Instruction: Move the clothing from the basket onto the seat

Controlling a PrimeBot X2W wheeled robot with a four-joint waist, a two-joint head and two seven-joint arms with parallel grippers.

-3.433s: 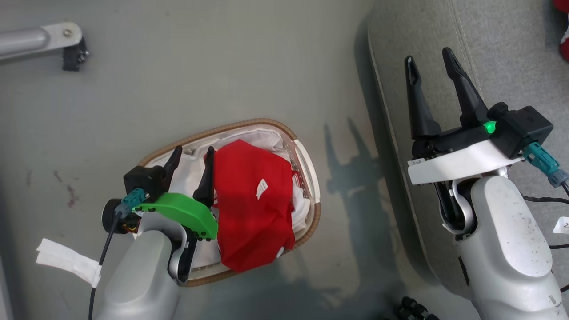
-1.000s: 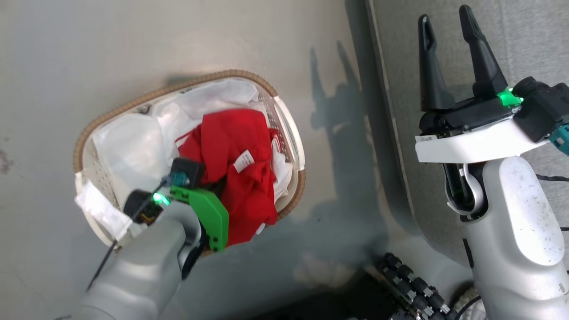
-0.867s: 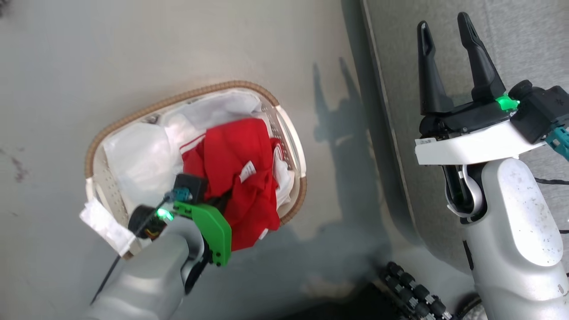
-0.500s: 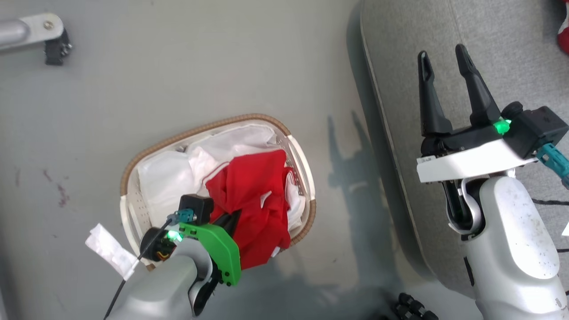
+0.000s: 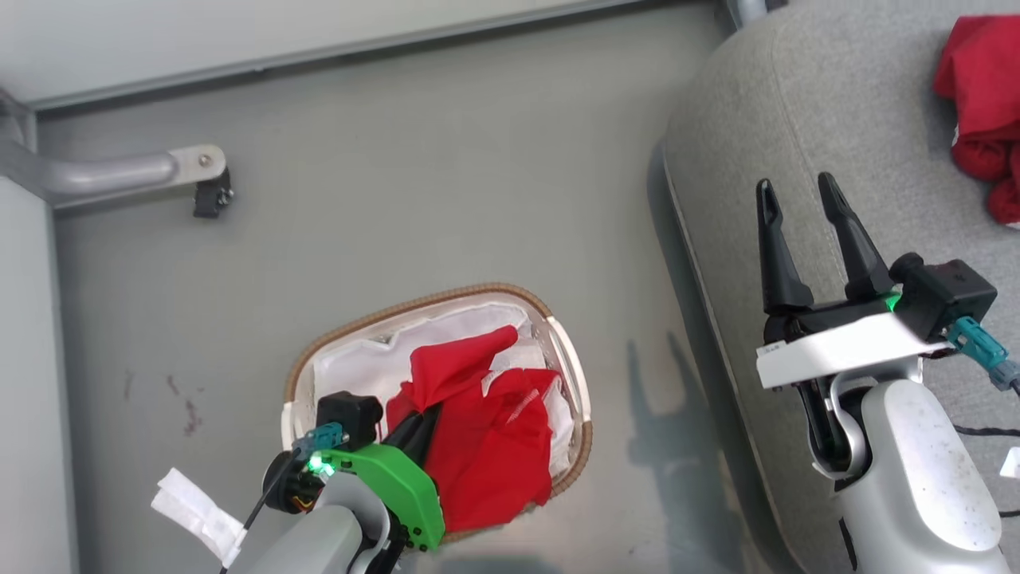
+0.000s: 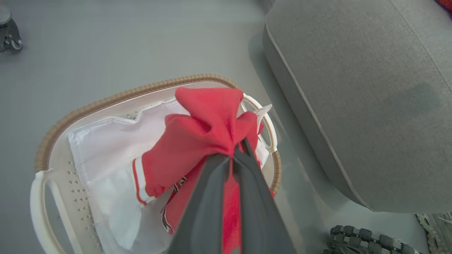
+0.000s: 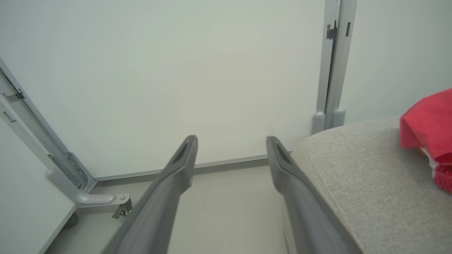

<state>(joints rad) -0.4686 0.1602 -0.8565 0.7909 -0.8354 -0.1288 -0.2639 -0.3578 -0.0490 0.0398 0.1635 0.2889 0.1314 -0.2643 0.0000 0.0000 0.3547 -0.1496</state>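
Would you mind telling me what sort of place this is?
Probably a lab mock-up of a living room: a grey sofa seat, a laundry basket on a bare grey floor, and plain white panels on metal frames.

Red folds of the red garment [image 5: 494,454] cover the tips of my left gripper [image 5: 426,416], pinched tight on the cloth, in the head view. Dark lettering on it sits half behind my fingers [image 6: 208,211] and cannot be read. The basket [image 6: 106,101] runs off the left wrist view's bottom edge. On the seat [image 5: 837,104], a second red garment [image 5: 980,104] is cut by the head view's right edge.
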